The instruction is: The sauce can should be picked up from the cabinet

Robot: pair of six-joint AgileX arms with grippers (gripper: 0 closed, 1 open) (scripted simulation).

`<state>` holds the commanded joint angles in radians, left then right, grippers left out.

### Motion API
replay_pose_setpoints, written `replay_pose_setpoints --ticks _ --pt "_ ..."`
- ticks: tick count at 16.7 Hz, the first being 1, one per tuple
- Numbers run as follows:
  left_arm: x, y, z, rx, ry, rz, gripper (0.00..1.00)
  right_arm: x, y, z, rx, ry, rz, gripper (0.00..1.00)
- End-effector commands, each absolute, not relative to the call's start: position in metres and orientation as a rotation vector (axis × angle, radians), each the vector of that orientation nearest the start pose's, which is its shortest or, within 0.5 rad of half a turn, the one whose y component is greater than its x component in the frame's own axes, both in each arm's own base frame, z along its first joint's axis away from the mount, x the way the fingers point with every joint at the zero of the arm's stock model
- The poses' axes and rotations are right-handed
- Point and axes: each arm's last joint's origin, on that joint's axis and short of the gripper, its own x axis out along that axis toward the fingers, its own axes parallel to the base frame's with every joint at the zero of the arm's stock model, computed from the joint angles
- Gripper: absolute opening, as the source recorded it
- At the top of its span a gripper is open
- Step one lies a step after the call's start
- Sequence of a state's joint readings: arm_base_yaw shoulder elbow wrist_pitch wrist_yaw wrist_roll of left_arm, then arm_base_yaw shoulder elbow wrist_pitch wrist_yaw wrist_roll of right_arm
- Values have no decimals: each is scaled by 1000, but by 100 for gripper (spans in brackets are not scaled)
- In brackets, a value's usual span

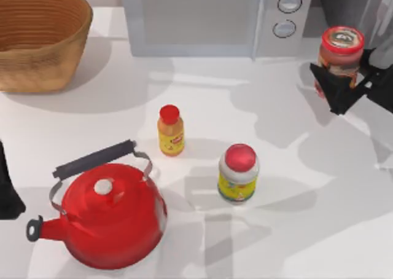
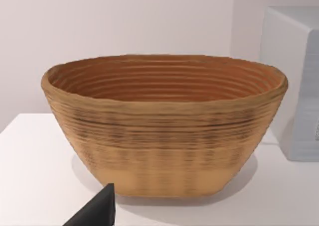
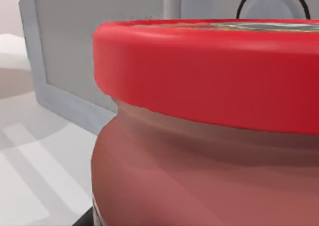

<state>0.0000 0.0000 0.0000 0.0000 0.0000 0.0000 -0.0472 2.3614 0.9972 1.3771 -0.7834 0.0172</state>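
The sauce can, with a red-rimmed top and an orange-red body, hangs at the far right, just right of the microwave. My right gripper is shut on it, black fingers on either side of the body. Seen from the right wrist, the sauce can is very close, its red rim across the frame. The cabinet is the dark grey unit at the back right corner, behind the can. My left gripper is parked at the left edge of the table.
A white microwave with two dials stands at the back centre. A woven basket sits at the back left. A red kettle, a slim orange bottle and a yellow-labelled jar stand on the white table.
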Motion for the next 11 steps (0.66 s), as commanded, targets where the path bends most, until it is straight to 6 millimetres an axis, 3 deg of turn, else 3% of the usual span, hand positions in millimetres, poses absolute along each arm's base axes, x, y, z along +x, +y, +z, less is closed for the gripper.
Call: replay_pose_setpoints --ticks 5,11 --pt "106 -1 160 0 0 0 100 412 6 58 1 -1 764 98" --pt "106 -1 160 0 0 0 100 412 6 58 1 -1 764 100"
